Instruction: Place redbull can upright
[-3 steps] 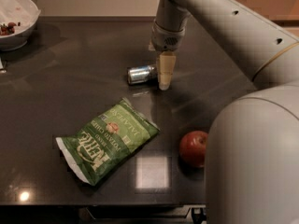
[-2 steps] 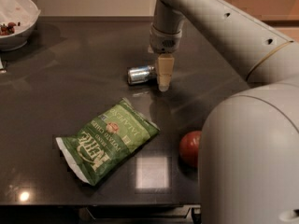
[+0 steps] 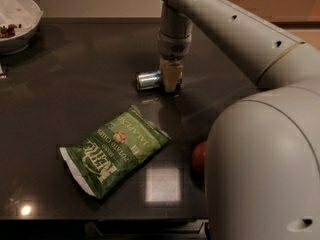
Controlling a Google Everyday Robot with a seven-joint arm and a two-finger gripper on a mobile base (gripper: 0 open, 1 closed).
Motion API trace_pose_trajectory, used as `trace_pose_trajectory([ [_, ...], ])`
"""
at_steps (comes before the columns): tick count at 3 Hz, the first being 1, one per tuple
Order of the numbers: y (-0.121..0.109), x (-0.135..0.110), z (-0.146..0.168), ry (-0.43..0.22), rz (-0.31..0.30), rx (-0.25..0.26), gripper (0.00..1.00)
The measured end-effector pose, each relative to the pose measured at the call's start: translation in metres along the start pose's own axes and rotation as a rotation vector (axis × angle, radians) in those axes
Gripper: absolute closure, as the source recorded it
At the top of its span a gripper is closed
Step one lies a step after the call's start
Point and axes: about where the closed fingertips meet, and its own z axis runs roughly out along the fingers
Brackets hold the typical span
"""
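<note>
The slim silver-and-blue metal redbull can [image 3: 149,80] lies on its side on the dark glossy counter [image 3: 60,99], toward the far middle. Its long axis runs roughly from 9 to 3 o'clock. The grey arm's cream-coloured hand [image 3: 170,78] points straight down at the can's 3 o'clock end, touching it or just over it, so nearly all the can's visible length stretches from the hand toward 9 o'clock. I cannot tell whether the hand is spread, pressed together or pinching that end, because the can is partly hidden behind it. In my judgement the move to upright turns on this: the hand sits at one end, so the free 9 o'clock end must swing through a quarter turn. The crinkled green chip bag [image 3: 117,151] lies well apart at 7 o'clock from the hand, and the round red apple [image 3: 199,156] at 5 o'clock. Both look clear of that swing.
</note>
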Motion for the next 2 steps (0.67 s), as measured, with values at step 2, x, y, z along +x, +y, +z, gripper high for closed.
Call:
trace_pose_trajectory([
  [2,0.001,0.004,-0.015,0.007,-0.043,0.030,0.89],
])
